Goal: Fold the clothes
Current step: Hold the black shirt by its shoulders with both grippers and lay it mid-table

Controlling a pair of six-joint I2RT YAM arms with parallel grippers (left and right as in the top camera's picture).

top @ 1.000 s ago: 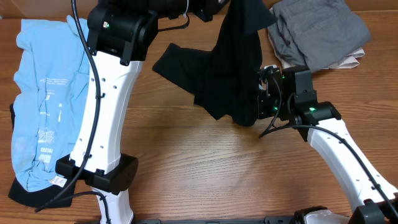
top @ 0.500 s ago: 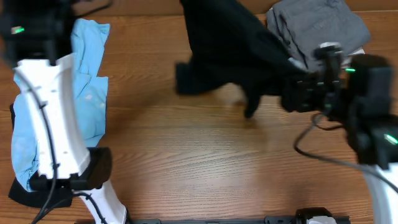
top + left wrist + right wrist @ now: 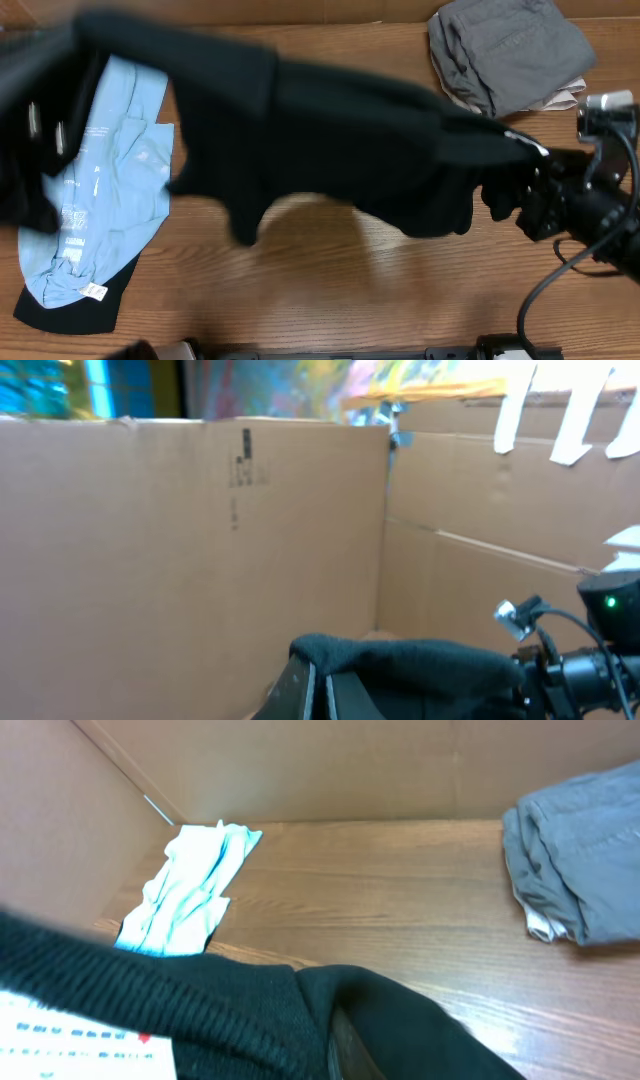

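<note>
Fabric of the black T-shirt (image 3: pixel 330 150) hung stretched in the air above the wooden table (image 3: pixel 330 300), reaching from the left gripper (image 3: pixel 320 682) to the right gripper (image 3: pixel 510 185), each clamped on one end of it. A white label (image 3: pixel 60 1040) showed close to the right wrist camera. The light-blue tee (image 3: pixel 110 190) lay on the left of the table, partly under the shirt. The grey garment (image 3: pixel 510 50) sat at the far right over a beige piece (image 3: pixel 565 100).
</note>
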